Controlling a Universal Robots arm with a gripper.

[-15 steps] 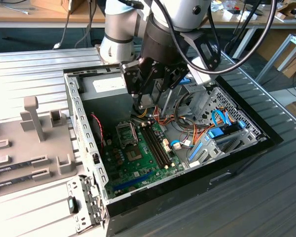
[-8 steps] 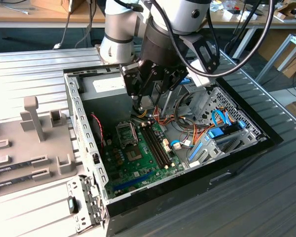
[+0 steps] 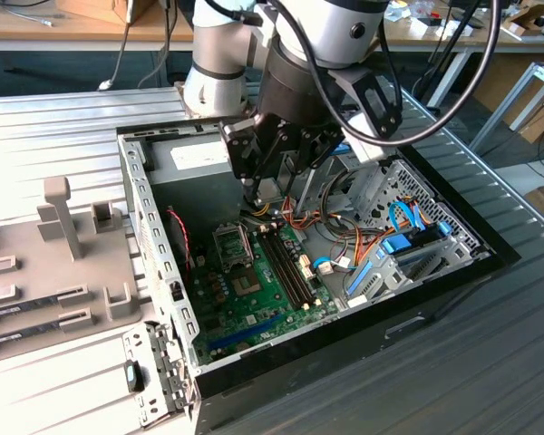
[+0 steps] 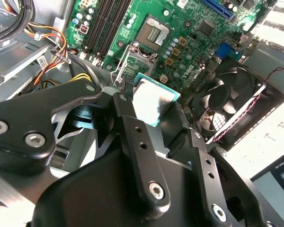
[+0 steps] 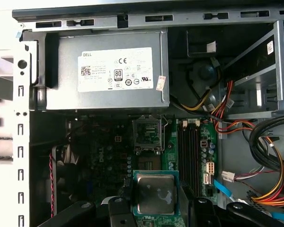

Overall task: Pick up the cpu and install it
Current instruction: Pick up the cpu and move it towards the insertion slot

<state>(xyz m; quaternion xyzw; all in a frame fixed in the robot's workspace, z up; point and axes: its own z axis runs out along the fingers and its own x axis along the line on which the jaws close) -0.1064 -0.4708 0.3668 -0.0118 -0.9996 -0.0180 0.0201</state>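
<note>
Above the motherboard (image 5: pixel 109 156), near its open socket (image 5: pixel 146 134), the gripper (image 4: pixel 150 104) clamps its fingers (image 4: pixel 128 118) on opposite edges of the cpu (image 5: pixel 155 194), a light, stiff, probably fragile chip best held level by its rim.

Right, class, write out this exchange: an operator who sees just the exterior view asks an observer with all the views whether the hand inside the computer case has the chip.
Operator: Does the hand have the chip?
Observer: Yes. In the second wrist view the hand is shut on the chip, gripping two opposite edges.
Operator: Is it in the socket?
Observer: No. In the second wrist view the socket lies apart from the chip.
Operator: Which face do you see?
Observer: Its silver metal top faces the first wrist camera.
</note>
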